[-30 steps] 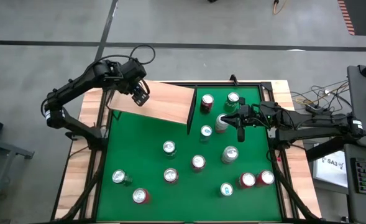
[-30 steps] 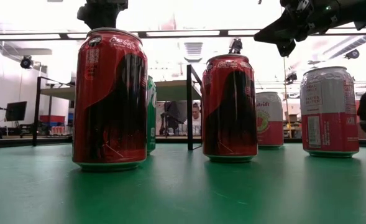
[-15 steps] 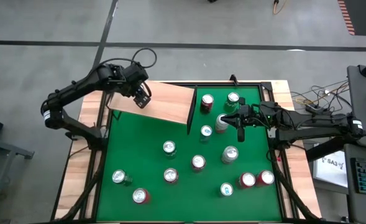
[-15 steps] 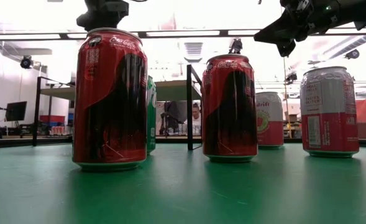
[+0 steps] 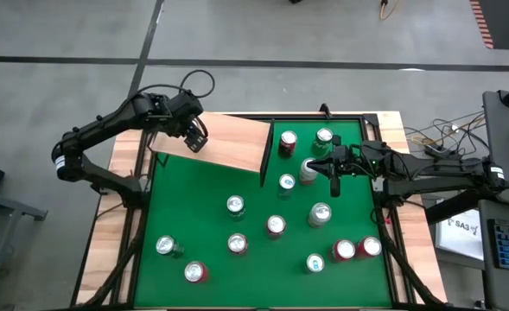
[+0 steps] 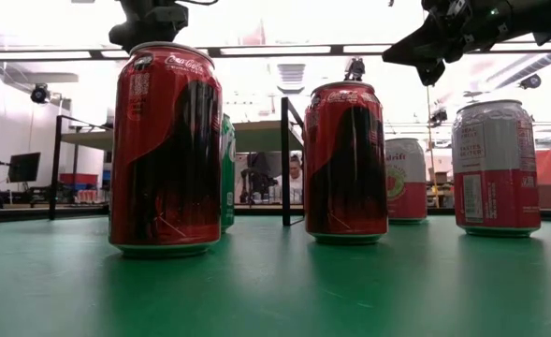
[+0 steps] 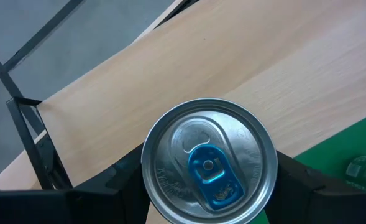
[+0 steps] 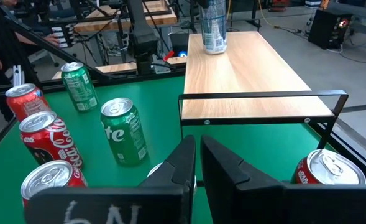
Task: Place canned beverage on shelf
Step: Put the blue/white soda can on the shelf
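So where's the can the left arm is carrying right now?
In the high view the can sits in the left gripper, over the shelf's far-left end.

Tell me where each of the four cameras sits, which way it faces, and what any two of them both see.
High view: above the table, looking straight down; both arms, shelf, scattered cans.
Low view: at tabletop height, looking level past red cans; both arms hang overhead.
Left wrist view: looks down onto the silver can in the left gripper above the shelf.
Right wrist view: behind the right gripper, looking across the shelf.
Shared: both wrist views show the silver can and shelf.
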Available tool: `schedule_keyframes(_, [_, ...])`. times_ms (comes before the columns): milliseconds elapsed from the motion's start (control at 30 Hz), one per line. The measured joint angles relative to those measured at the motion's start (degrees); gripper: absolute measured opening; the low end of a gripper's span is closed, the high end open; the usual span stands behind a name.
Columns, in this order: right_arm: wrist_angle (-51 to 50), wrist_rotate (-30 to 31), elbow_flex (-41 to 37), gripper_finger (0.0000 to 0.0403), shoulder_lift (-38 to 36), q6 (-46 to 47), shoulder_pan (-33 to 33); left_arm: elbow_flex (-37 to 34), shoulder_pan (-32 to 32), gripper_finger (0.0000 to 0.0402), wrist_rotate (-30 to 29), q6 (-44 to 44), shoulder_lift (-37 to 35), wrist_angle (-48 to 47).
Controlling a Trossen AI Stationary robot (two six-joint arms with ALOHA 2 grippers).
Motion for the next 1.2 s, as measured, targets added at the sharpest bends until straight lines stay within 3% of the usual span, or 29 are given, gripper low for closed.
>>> schedule_keyframes(133, [0.0,0.0,0.0,0.0018,0.0,0.0,0.0,-0.16,0.0,0.0217,0.02,-0.01,-0.08,0.08])
schedule_keyframes(400, [0.0,0.0,0.0,0.0018,0.0,0.02,0.0,-0.22,0.0,0.0256,0.0,0.2,0.04,0.18])
schedule_keyframes(1200, [0.0,0.0,-0.02,0.0018,0.0,0.04,0.02,-0.22,0.0,0.0263,0.0,-0.42,0.09,0.46])
